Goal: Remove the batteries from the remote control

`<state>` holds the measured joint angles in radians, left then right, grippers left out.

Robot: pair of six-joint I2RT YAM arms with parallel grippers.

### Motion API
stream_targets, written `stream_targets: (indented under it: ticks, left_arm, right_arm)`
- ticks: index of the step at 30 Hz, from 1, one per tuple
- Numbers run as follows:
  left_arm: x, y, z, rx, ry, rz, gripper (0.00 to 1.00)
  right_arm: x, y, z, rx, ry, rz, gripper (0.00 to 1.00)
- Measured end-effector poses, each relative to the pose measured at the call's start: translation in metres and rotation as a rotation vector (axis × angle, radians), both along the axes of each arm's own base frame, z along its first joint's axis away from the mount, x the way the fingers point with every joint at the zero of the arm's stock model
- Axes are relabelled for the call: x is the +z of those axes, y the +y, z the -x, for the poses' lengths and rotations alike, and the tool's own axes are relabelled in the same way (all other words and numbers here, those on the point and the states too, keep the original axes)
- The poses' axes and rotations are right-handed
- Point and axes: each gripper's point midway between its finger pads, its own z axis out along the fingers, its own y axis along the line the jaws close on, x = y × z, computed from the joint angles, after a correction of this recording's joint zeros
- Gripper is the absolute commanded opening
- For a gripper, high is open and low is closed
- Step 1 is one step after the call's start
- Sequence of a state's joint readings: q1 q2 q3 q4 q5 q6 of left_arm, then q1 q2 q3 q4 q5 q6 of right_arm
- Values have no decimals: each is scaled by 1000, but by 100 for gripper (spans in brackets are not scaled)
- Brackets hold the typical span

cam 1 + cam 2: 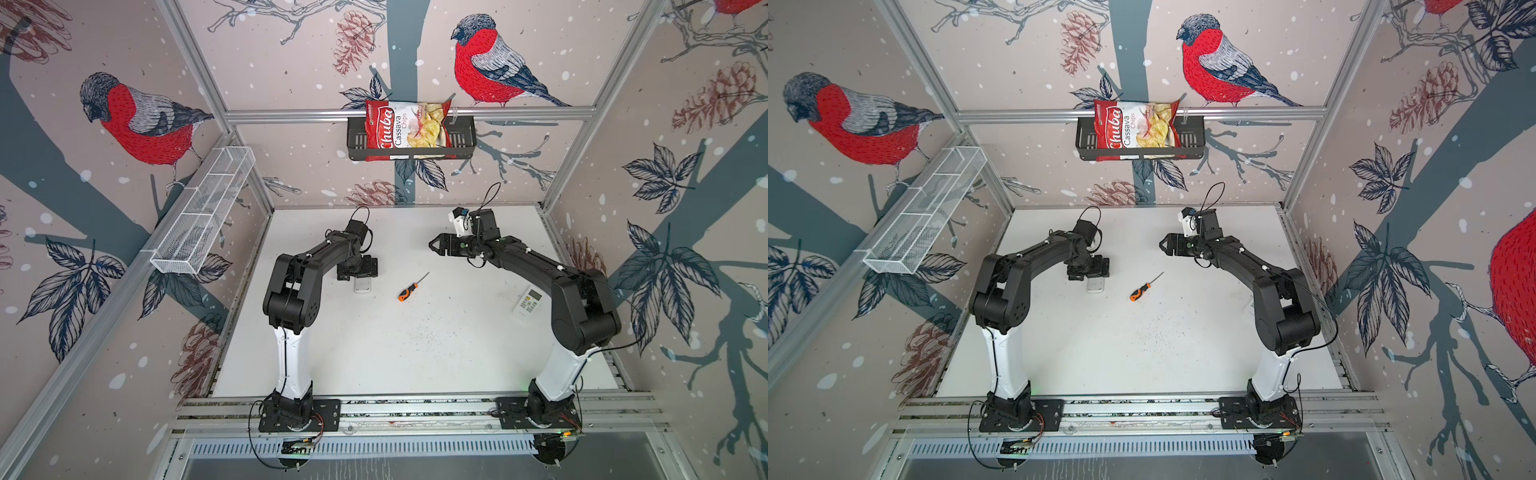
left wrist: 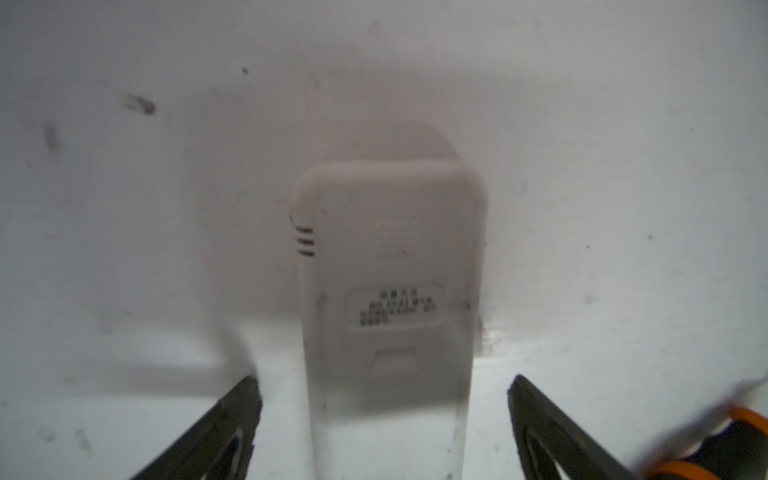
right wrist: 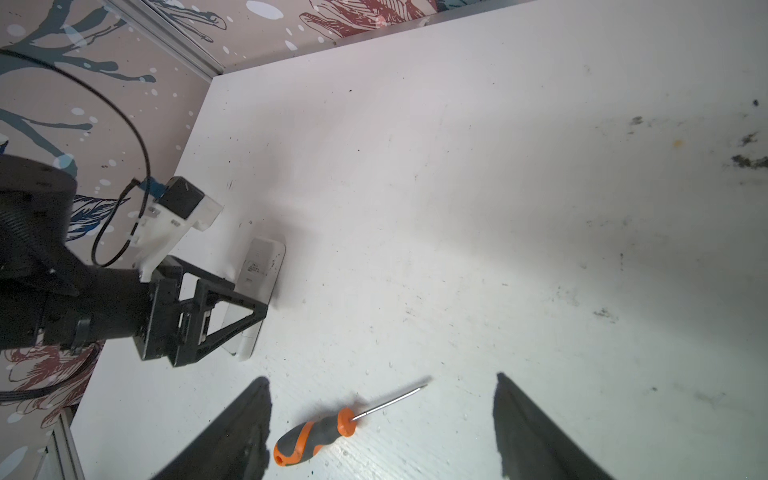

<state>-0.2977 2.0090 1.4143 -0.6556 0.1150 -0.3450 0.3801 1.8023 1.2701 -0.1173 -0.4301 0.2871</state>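
White plastic remote control (image 2: 386,266): lies flat on the white tabletop (image 1: 415,353), back side up, directly under my left claw (image 2: 381,386).
Left claw: spread wide, one finger on each side of the remote with a gap showing on both sides; it grips nothing.
Right claw (image 3: 381,378): wide too and empty, raised above the table, with the orange-and-black-handled screwdriver (image 3: 316,436) lying nearby.
Done: nothing that I can see. The battery cover (image 2: 395,316) looks shut and no batteries show anywhere.
To do: by my reckoning, the whole job: get the cover off, then lift the cells out.
Long axis: runs lengthwise between my left fingers. In both top views only one short end shows from under my claw, on the side nearer my bases, so I take it to run front to back.
Pointing: rounded end away from my left wrist, with the cover's latch (image 2: 395,361) nearer my fingers.
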Motion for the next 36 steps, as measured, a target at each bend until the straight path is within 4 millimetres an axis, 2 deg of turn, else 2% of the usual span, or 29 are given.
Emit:
stream_targets:
  ticks: [6,10,19,22,24,30,36]
  left_arm:
    - [2,-5,24,3,-32,72,96]
    - [6,-20,30,-7,-75,151,97]
    - [16,-83,42,-84,-135,278,97]
    - [27,-98,36,-93,-164,303,97]
    - [35,-106,23,-86,-197,324,97]
    - [47,-113,4,-92,-252,324,96]
    - [99,-111,-14,-192,-395,258,96]
  right_arm:
    - [0,3,3,5,3,6,83]
    - [3,2,3,2,-2,7,83]
    - [0,-3,2,-13,1,24,83]
    - [0,-4,1,-16,2,24,83]
    - [-2,-5,1,-18,4,26,83]
    - [-4,-7,-1,-26,9,29,83]
    - [-5,-10,-2,-30,9,28,82]
